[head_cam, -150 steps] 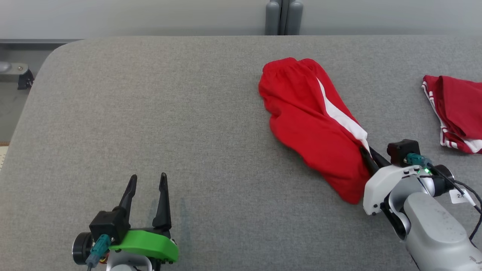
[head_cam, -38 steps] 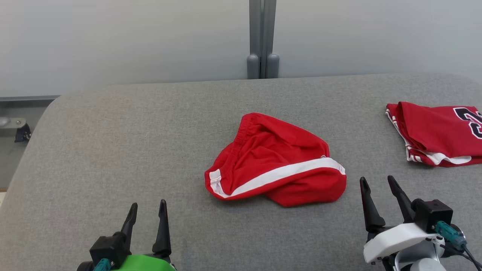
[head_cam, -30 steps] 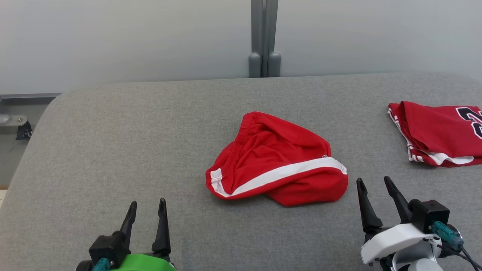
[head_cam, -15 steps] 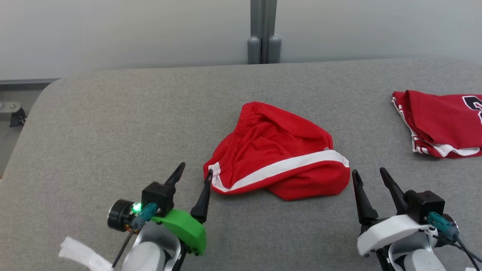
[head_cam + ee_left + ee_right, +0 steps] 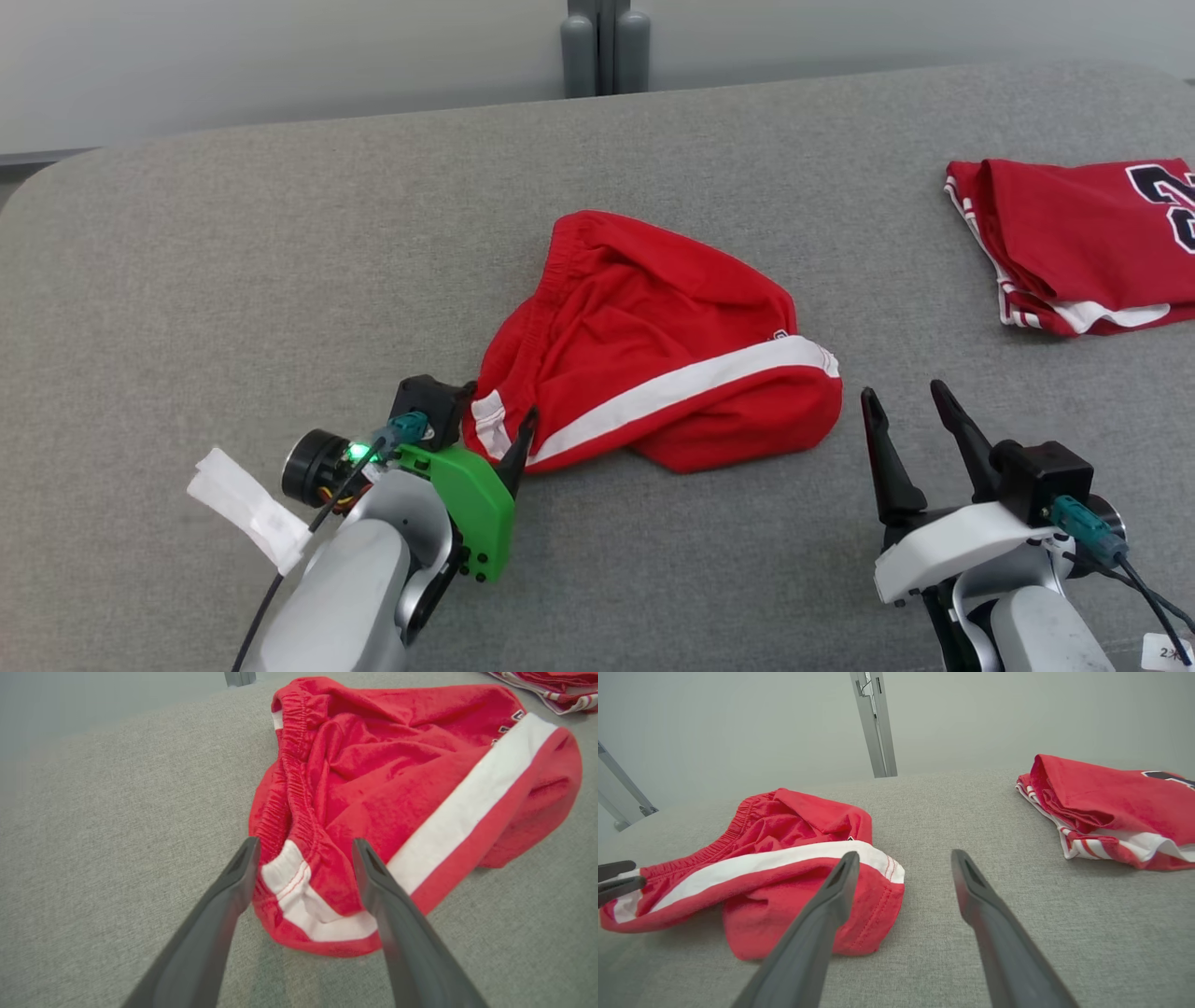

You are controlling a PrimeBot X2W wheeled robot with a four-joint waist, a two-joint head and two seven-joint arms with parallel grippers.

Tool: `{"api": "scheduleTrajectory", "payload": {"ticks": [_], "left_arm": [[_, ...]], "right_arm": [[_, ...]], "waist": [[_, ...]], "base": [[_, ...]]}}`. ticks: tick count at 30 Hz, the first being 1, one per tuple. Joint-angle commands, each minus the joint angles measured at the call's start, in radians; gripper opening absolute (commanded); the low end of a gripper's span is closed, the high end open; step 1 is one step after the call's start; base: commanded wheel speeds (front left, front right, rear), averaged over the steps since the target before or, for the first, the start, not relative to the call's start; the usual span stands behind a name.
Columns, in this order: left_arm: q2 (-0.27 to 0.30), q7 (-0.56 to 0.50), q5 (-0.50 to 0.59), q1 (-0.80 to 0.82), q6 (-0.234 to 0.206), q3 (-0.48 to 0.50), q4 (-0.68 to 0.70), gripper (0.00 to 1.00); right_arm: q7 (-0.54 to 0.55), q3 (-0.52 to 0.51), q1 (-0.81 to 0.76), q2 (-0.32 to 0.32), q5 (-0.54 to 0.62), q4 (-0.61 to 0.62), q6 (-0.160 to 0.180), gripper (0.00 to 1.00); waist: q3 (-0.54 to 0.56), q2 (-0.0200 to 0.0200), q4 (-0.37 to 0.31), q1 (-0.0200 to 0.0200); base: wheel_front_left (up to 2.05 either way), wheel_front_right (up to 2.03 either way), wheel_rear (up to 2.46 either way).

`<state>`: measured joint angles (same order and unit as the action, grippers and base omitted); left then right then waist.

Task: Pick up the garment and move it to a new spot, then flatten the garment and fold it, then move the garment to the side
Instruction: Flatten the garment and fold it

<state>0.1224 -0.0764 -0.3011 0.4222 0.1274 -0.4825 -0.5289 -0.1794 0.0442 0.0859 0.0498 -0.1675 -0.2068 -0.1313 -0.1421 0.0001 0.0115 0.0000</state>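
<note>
Now advanced from rest, the left pincer [image 5: 304, 843] stands wide open and empty astride the waistband corner of the garment [image 5: 644, 317] on the desk [image 5: 280, 233], apparently not yet touching cloth, so a grasp for flattening looks imminent, while the right pincer [image 5: 902, 388] is likewise open.

My left hand [image 5: 304, 843] has two long, dark, tapered fingers [image 5: 210, 924] on a green plate [image 5: 476, 509] dotted with small screw holes. My right hand [image 5: 903, 392] has a white plate [image 5: 943, 551]. Each carries a black camera block [image 5: 1041, 471] with a teal plug [image 5: 1074, 525] and black cable [image 5: 1144, 597]. The forearms [image 5: 341, 597] are pale grey, and the left wrist has a green light [image 5: 355, 453] and a white tag [image 5: 247, 509]
</note>
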Motion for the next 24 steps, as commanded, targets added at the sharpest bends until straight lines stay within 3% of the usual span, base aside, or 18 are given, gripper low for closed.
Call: {"api": "scheduleTrajectory", "payload": {"ticks": [1,12,15,17,24], "left_arm": [[0.016,-0.005,-0.014,0.023,0.004,-0.014,-0.011,1.00],[0.103,-0.062,-0.100,0.051,0.004,-0.144,-0.017,1.00],[0.122,-0.077,-0.116,0.048,0.004,-0.172,-0.004,0.89],[0.126,-0.085,-0.127,0.046,0.004,-0.187,0.000,0.84],[0.114,-0.079,-0.159,0.063,0.004,-0.208,-0.022,0.84]], "right_arm": [[-0.008,-0.002,0.010,0.002,0.005,-0.005,0.001,1.00],[-0.018,-0.007,0.017,0.002,0.005,-0.012,0.001,1.00],[-0.020,-0.007,0.017,0.002,0.004,-0.013,0.001,1.00],[-0.021,-0.005,0.018,0.002,0.002,-0.013,0.001,1.00],[-0.022,0.003,0.025,0.002,0.004,-0.013,0.001,1.00]], "waist": [[-0.013,-0.0001,-0.015,0.0000],[-0.018,-0.0001,-0.016,0.0000],[-0.017,-0.0001,-0.011,0.0000],[-0.017,-0.0001,-0.010,0.0000],[-0.023,-0.0001,-0.017,0.0000]], "base": [[0.00,0.00,0.00],[0.00,0.00,0.00],[0.00,0.00,0.00],[0.00,0.00,0.00],[0.00,0.00,0.00]]}}
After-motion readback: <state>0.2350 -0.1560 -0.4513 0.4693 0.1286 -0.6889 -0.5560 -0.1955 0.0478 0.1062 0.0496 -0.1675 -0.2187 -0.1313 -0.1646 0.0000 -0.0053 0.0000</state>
